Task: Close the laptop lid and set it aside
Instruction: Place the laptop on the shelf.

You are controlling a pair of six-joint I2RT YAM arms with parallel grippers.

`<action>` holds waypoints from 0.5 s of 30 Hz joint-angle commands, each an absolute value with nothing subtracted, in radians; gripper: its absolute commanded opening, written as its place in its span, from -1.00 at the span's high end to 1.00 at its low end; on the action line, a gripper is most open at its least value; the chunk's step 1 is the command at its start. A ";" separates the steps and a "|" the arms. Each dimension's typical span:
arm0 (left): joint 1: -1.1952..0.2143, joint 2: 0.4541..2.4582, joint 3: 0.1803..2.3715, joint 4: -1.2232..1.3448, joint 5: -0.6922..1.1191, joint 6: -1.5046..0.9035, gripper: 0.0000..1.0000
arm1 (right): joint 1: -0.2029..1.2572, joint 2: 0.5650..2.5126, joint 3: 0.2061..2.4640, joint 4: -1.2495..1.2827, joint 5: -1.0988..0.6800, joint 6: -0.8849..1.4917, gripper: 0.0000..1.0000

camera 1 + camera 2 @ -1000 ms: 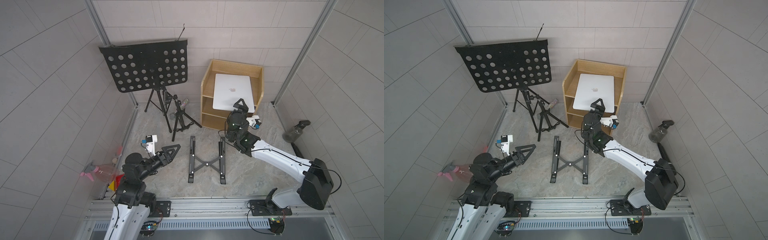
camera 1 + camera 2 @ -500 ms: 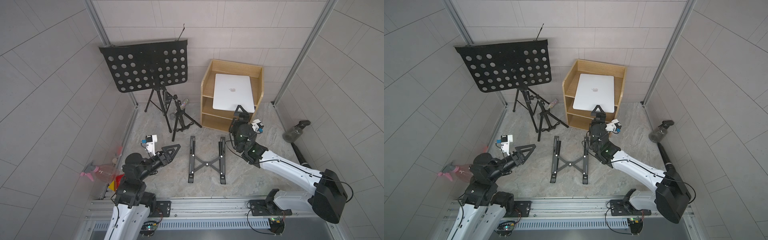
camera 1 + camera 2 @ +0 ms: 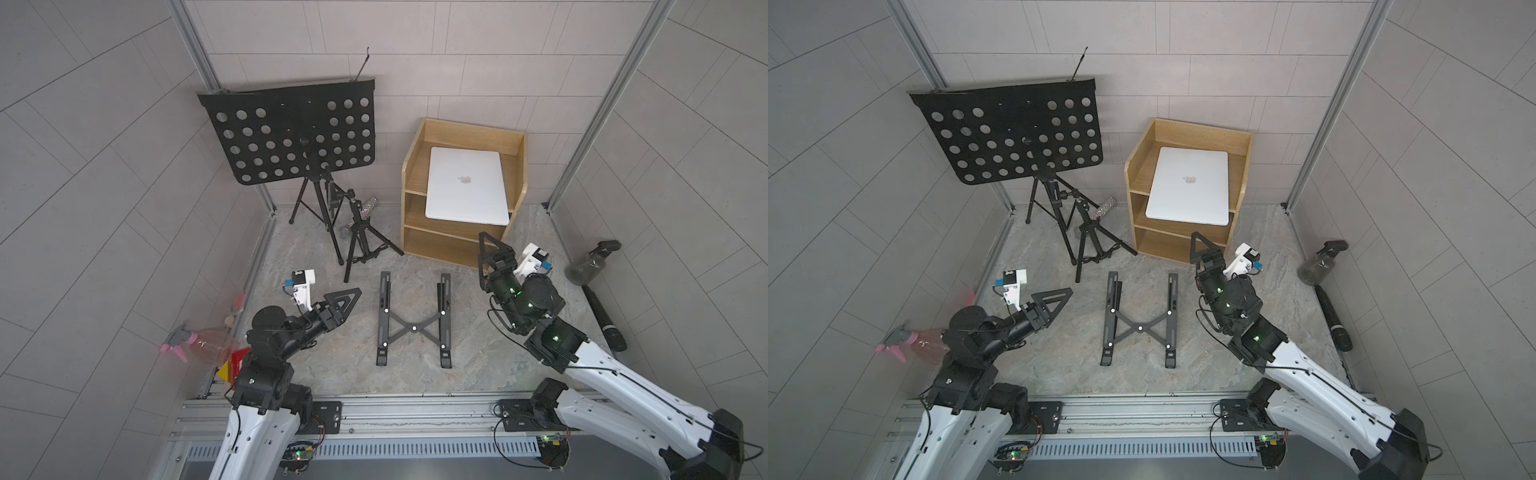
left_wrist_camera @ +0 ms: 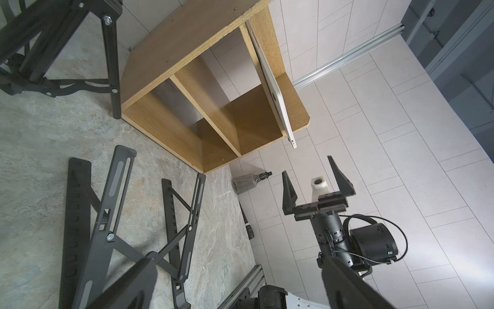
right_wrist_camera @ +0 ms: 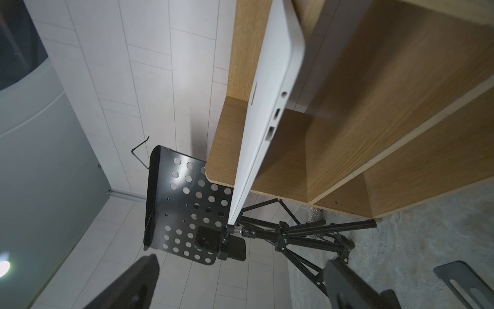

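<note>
The laptop (image 3: 467, 187) (image 3: 1190, 187) lies flat on top of the wooden shelf unit (image 3: 449, 245). Its front edge overhangs the shelf. The laptop lid (image 3: 465, 166) is down, plain silver-white with the small logo facing up. In the right wrist view the laptop (image 5: 267, 107) shows edge-on with its side ports, and in the left wrist view the laptop (image 4: 275, 91) is a thin pale slab. My right gripper (image 3: 490, 249) (image 3: 1200, 245) (image 4: 307, 166) (image 5: 243, 259) stands open just in front of the shelf, level with the overhanging edge, holding nothing. My left gripper (image 3: 345, 297) (image 3: 1059, 297) (image 4: 238, 260) is open and empty, left of the folding stand.
A black X-shaped folding stand (image 3: 413, 320) lies on the stone floor between the arms. A perforated music stand (image 3: 291, 137) and a small tripod (image 3: 357, 241) stand at the back left. A dark spray bottle (image 3: 590, 262) and a black microphone (image 3: 604, 320) lie at the right, a pink spray bottle (image 3: 199, 340) at the left.
My right gripper has drawn back from the laptop's front edge, and its jaws have spread wider. The laptop stays on the shelf. The left arm has not moved.
</note>
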State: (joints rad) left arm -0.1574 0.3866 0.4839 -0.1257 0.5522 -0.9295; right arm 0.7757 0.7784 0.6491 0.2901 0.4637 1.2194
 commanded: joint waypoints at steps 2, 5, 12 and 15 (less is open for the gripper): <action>-0.160 0.474 0.486 0.001 0.599 -0.946 -1.00 | 0.765 0.591 0.600 -0.014 0.301 0.931 -1.00; -0.177 0.594 0.506 0.144 0.647 -1.012 -0.92 | 0.756 0.435 0.607 -0.138 0.271 0.656 -0.97; -0.427 0.961 0.664 0.337 0.532 -1.049 -0.53 | 0.676 0.488 0.826 -0.401 0.208 0.371 -0.93; -0.530 1.134 0.805 0.305 0.482 -0.973 -0.34 | 0.595 0.598 0.937 -0.483 0.177 0.320 -0.83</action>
State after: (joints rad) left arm -0.4664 1.0576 0.6994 0.2413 0.5335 -1.0283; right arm 0.6399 0.5354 0.8768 -0.3309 0.2161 0.4480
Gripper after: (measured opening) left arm 0.683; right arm 0.919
